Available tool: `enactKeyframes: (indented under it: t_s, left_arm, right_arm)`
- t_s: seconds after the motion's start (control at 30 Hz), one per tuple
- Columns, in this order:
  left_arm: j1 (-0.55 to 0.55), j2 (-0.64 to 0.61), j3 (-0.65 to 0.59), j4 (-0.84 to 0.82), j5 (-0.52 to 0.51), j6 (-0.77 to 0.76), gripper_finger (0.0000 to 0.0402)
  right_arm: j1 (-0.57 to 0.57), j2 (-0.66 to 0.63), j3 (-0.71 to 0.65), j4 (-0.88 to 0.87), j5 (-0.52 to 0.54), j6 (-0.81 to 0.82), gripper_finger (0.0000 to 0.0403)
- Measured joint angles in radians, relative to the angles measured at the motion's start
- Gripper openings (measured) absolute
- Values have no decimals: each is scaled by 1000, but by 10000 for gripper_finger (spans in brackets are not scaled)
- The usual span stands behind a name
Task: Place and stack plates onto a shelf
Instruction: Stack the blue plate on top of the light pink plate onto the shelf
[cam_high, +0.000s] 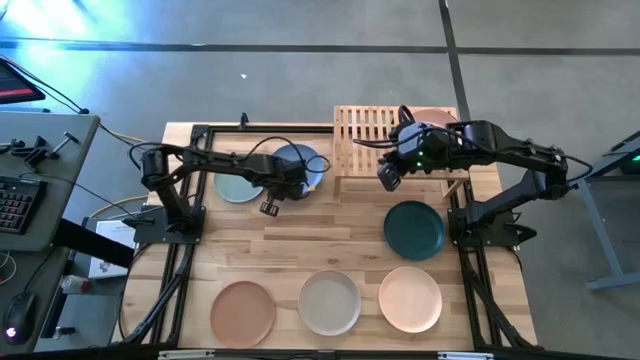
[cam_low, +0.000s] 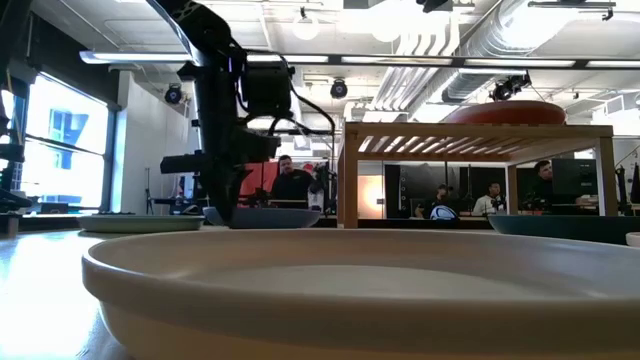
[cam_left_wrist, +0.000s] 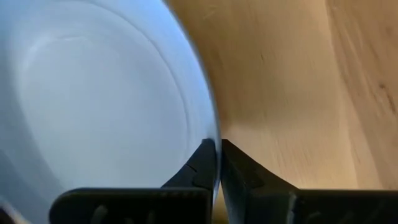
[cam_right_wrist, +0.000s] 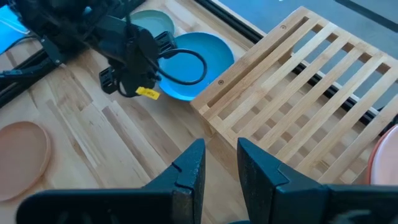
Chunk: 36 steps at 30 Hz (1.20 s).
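The blue plate (cam_high: 298, 163) lies at the table's far middle, beside the mint green plate (cam_high: 236, 187). My left gripper (cam_high: 278, 192) is shut on its rim. My right gripper (cam_high: 388, 180) hovers open above the near edge of the bamboo shelf (cam_high: 385, 148), touching nothing. A red-orange plate (cam_low: 520, 111) rests on the shelf's top at its right end. The dark teal plate (cam_high: 414, 228) lies near the right arm. Terracotta (cam_high: 243, 311), grey-white (cam_high: 330, 302) and peach (cam_high: 410, 299) plates sit in a row along the near edge. My left gripper (cam_left_wrist: 217, 158) pinches the blue plate's rim (cam_left_wrist: 216, 142) on the side nearest the table's near edge. One finger (cam_left_wrist: 200, 165) is inside the dish and the other outside. The fingers come from above, pointing down. The plate (cam_low: 265, 216) looks flat on the table.
The shelf stands on legs (cam_low: 348, 185) with open room beneath it. Black frame rails (cam_high: 200, 135) run along the table's left, right and far sides. Bare wood (cam_high: 320, 240) lies mid-table between the plates. People show in the room beyond (cam_low: 292, 182).
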Motion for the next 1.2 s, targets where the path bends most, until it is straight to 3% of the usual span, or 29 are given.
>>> enactKeyframes:
  t_s: [0.33, 0.57, 0.87, 1.2]
  left_arm:
    - [-23, -152, -1, -101, -58, -27, 1]
    - [-98, -307, -1, -132, -97, -41, 1]
    - [-270, -459, -1, -215, -114, 103, 1]
    - [-396, -480, -1, -237, -262, 288, 1]
  right_arm:
    - [-3, 8, 0, 89, 16, -1, 71]
    - [-3, 46, 0, 116, 27, -3, 71]
    - [-2, 138, 0, 157, 5, 0, 71]
    - [-9, 228, 0, 246, -127, 11, 71]
